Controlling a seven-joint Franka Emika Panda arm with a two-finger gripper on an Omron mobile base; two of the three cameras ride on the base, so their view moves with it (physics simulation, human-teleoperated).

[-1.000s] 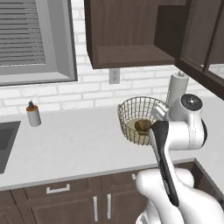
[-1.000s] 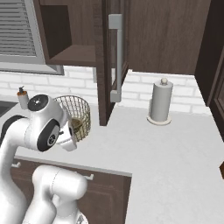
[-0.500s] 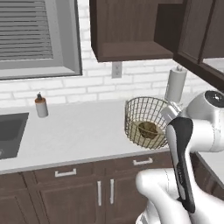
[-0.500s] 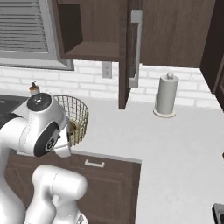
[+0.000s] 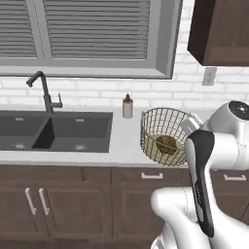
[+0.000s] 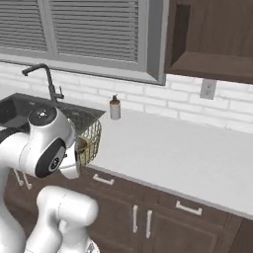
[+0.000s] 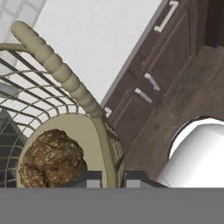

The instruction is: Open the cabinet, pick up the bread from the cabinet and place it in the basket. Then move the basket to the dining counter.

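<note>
The wire-mesh basket [image 5: 164, 134] hangs at the front edge of the white worktop [image 6: 188, 153], just right of the dark double sink [image 5: 53, 131], and the bread [image 5: 165, 144] — a lumpy golden-brown piece — lies on its flat bottom. In the hand view the gripper [image 7: 112, 179] sits at the basket's wall: one dark fingertip is inside, next to the bread [image 7: 51, 159], the other outside, and the tan wall runs down between them, so the claw is closed on the basket's side. The beaded rim [image 7: 57, 68] curves up and away from the fingers. Beyond the rim in that view lie the pale worktop, the dark base cabinets [image 7: 148, 83] with slim metal handles, and the wooden floor [image 7: 175, 109]. From the right base view the basket [image 6: 90, 141] shows half hidden behind the arm's white wrist and hand, over the front edge of the worktop near the sink. A small brown-capped bottle [image 5: 127, 106] stands at the back of the worktop against the white brick wall, well apart from the basket. A black faucet [image 5: 44, 91] rises behind the sink, beneath a grey-framed window with closed blinds [image 5: 92, 29]. The dark wall cabinet [image 6: 212, 39] hangs at the upper right, its inside shelf visible — a wall socket [image 6: 207, 89] sits just below it.
</note>
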